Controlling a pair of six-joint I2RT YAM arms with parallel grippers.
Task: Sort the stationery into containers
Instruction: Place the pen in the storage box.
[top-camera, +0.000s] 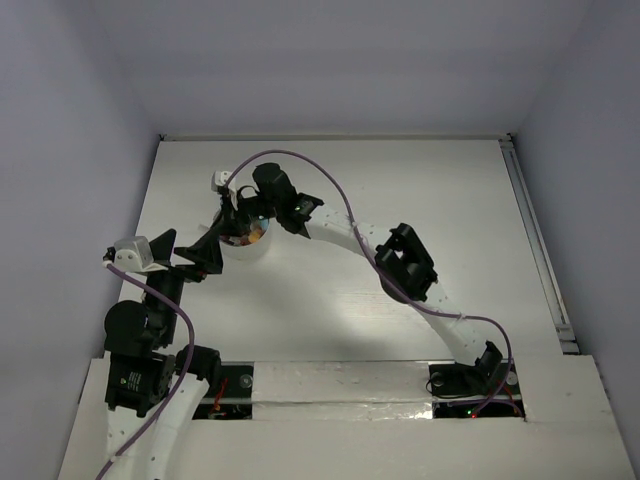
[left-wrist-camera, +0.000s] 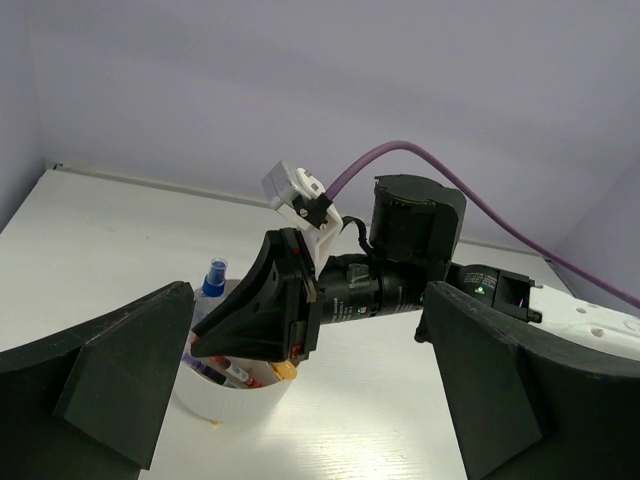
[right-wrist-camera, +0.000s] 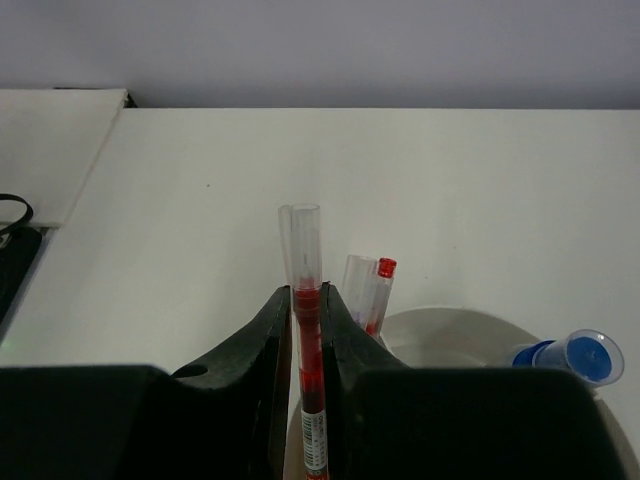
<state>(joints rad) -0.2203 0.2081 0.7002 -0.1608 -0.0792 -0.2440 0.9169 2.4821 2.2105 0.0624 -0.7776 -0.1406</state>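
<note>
My right gripper (right-wrist-camera: 306, 297) is shut on a thin red pen (right-wrist-camera: 305, 245) whose clear cap sticks out past the fingertips. It hangs directly over the white cup (right-wrist-camera: 450, 322), also seen from above (top-camera: 247, 247). In the cup stand another red pen (right-wrist-camera: 379, 285) and a blue-capped bottle (right-wrist-camera: 590, 357). In the left wrist view the right gripper (left-wrist-camera: 262, 312) covers most of the cup (left-wrist-camera: 235, 402); the blue-capped bottle (left-wrist-camera: 213, 276) and an orange marker end (left-wrist-camera: 283, 371) show beside it. My left gripper (left-wrist-camera: 320, 400) is open and empty, just near and left of the cup (top-camera: 190, 255).
The right arm (top-camera: 405, 262) reaches diagonally across the table with its purple cable (top-camera: 330, 185) looping above. A rail (top-camera: 535, 240) runs along the table's right edge. White walls close in on the back and both sides.
</note>
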